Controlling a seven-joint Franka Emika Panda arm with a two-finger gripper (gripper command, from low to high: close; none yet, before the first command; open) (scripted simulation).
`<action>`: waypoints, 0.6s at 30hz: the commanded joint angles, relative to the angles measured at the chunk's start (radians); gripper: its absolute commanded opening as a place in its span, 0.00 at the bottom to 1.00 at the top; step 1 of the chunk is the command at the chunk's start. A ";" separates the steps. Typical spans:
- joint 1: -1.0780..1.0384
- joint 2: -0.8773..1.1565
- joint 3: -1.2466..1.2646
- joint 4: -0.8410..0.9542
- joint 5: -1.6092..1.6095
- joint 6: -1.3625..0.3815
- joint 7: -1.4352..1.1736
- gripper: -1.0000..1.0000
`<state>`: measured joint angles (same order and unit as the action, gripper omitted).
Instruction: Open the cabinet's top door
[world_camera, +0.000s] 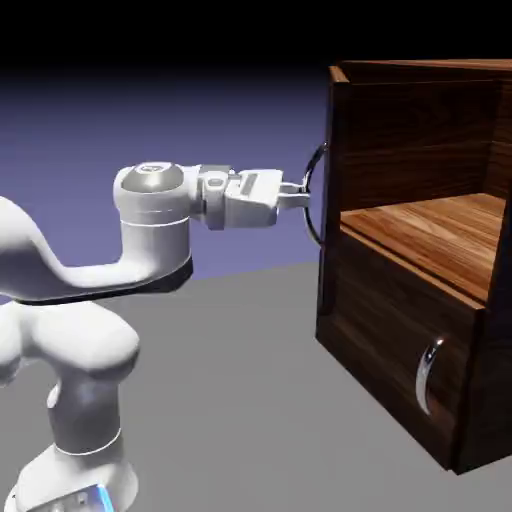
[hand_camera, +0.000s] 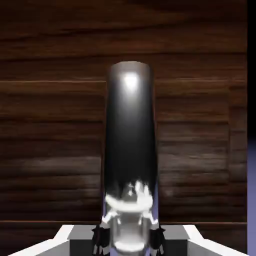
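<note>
The dark walnut cabinet (world_camera: 400, 330) stands at the right of the exterior view. Its top door (world_camera: 333, 150) shows nearly edge-on at the cabinet's left corner, and the upper compartment with a lighter wood shelf (world_camera: 440, 235) is open to view. My gripper (world_camera: 300, 196) reaches level from the left and is shut on the door's slim curved silver handle (world_camera: 316, 165). In the hand view the handle (hand_camera: 130, 145) rises large and shiny from between the fingertips (hand_camera: 100, 239), with the door's wood grain (hand_camera: 50, 125) filling the picture behind it.
The lower panel (world_camera: 390, 340) is closed and carries a shorter silver handle (world_camera: 428, 375). The grey table (world_camera: 230, 400) runs in front of the cabinet. My white arm (world_camera: 90, 280) rises from the lower left.
</note>
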<state>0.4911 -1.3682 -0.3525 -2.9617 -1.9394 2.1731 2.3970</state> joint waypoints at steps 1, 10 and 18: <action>-0.001 -0.010 0.036 -0.011 0.038 -0.025 -0.003 0.00; 0.030 -0.039 0.363 -0.047 0.367 -0.238 -0.008 0.00; 0.058 0.047 0.652 0.009 0.648 -0.440 0.029 0.00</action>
<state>0.5489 -1.3216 0.2997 -2.9532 -1.2915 1.7342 2.4262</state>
